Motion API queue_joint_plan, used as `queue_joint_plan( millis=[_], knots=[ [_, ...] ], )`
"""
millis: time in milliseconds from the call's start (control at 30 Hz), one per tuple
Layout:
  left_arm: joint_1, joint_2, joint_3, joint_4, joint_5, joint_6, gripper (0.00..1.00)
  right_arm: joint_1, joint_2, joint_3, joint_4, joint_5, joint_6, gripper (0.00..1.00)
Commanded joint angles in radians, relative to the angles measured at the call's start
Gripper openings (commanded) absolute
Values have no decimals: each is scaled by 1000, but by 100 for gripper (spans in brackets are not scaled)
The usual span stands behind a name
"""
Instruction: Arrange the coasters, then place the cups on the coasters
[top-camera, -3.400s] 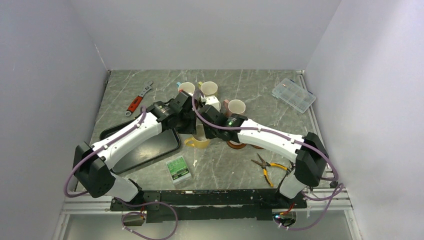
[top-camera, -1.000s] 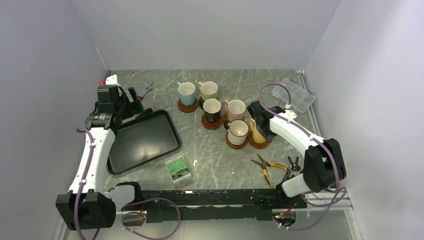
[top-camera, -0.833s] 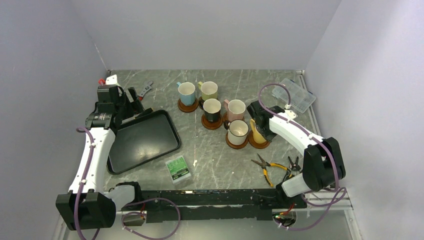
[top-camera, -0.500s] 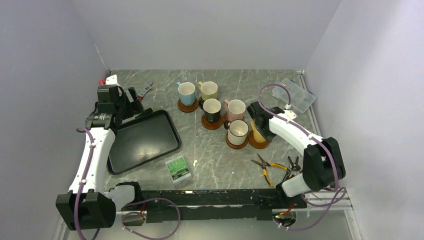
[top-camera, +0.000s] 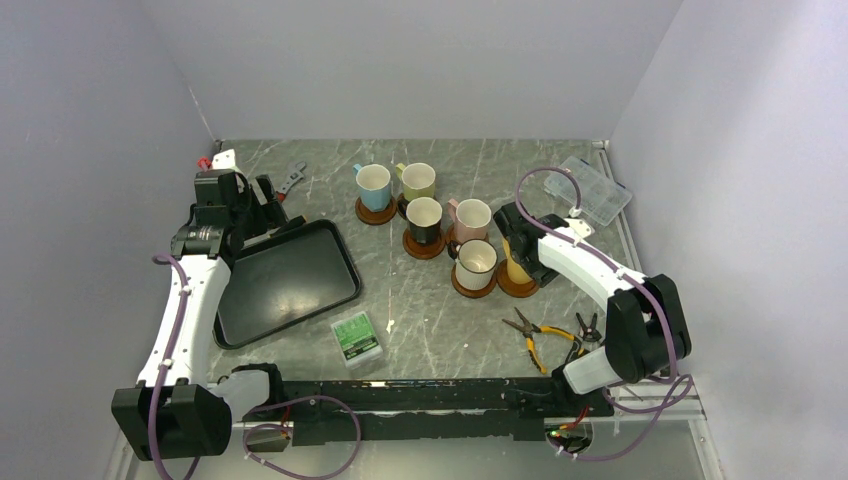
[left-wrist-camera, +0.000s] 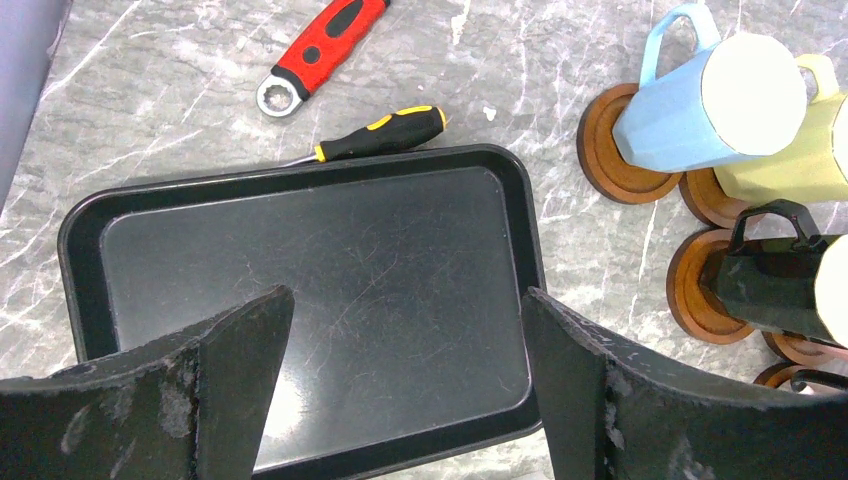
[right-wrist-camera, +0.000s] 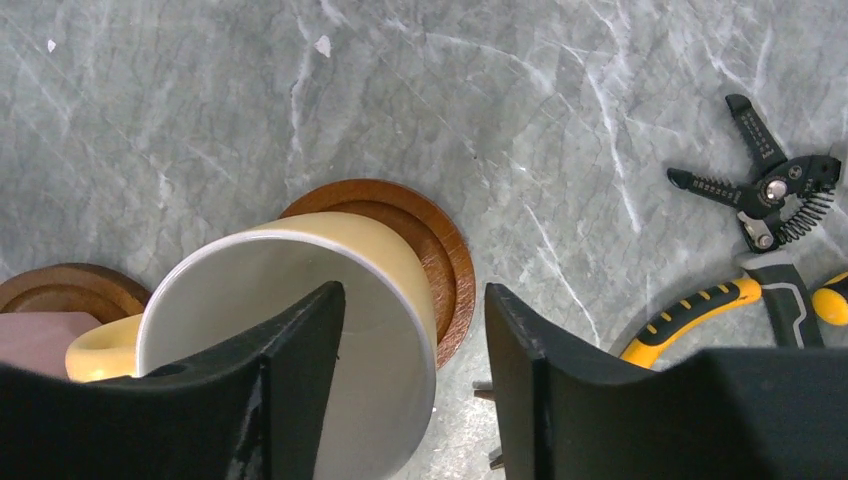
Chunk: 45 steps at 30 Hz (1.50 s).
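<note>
The grey marbled tabletop (top-camera: 440, 320) carries a black tray (top-camera: 285, 285) on the left. The left pincer (left-wrist-camera: 405, 330) hovers over it with its jaws spread wide and nothing between them.

To the right of the tray stand the six mugs, each on its own reddish-brown ringed coaster. The light blue mug (top-camera: 373, 182) and olive-yellow mug (top-camera: 418, 180) are at the back. The black mug (top-camera: 424, 214) and pink mug (top-camera: 472, 215) come next, and the white mug (top-camera: 476, 258) and yellow mug (top-camera: 515, 262) are nearest.

The right pincer (right-wrist-camera: 412, 300) straddles the yellow mug's wall, one finger over the cream inside and the other outside. Both fingers stand off the wall, so the jaws are apart and no longer clamped.

The step in hand looks like letting go of the last cup, with the task all but done. To finish it well:

- **Jaws:** part them a little further.
- **Lift:** rise straight up, so the inner finger clears the rim without hooking it.
- **Sideways drift:** avoid any, because the white mug stands just beside and the pink mug's coaster (right-wrist-camera: 60, 285) lies close by the yellow handle.

The yellow mug is glossy, warm yellow outside and cream within. From the wrist it seems to sit toward one side of its coaster (right-wrist-camera: 445, 255), leaving a crescent of wood bare. The slanted view may account for that.
</note>
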Motion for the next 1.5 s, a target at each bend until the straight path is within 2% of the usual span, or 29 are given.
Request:
queue_joint_plan(
  millis=[0, 167, 233, 367, 467, 567, 633, 867, 900, 1067, 1233, 1467],
  knots=[
    [1, -23, 5, 29, 5, 13, 90, 2, -28, 5, 32, 25, -30, 62],
    [1, -27, 6, 27, 7, 17, 90, 1, -89, 2, 56, 18, -84, 72],
    [1, -37, 10, 23, 10, 27, 89, 2, -130, -8, 89, 10, -139, 79],
    [1, -69, -6, 39, 6, 43, 90, 1, -237, -26, 115, 8, -245, 87],
    [1, -72, -10, 44, 11, 46, 91, 0, -338, -55, 202, -38, -417, 90],
    [1, -75, -10, 48, 14, 48, 91, 0, -449, -105, 381, -158, -703, 99],
    [1, -95, -17, 53, -6, 52, 91, 0, -512, -127, 451, -194, -813, 100],
    [-1, -196, -51, 95, -24, 66, 90, -1, -672, -109, 489, -75, -988, 100],
    [-2, -214, -57, 102, -32, 70, 92, 0, -698, -112, 507, -72, -1016, 100],
    [-18, -338, -113, 160, -82, 104, 93, 0, -829, -158, 615, -164, -1126, 100],
    [-24, -456, -191, 239, -59, 140, 94, -1, -897, -197, 651, -195, -1148, 100],
    [-24, -444, -185, 228, -69, 135, 94, -1, -895, -198, 649, -191, -1141, 100]
  ],
)
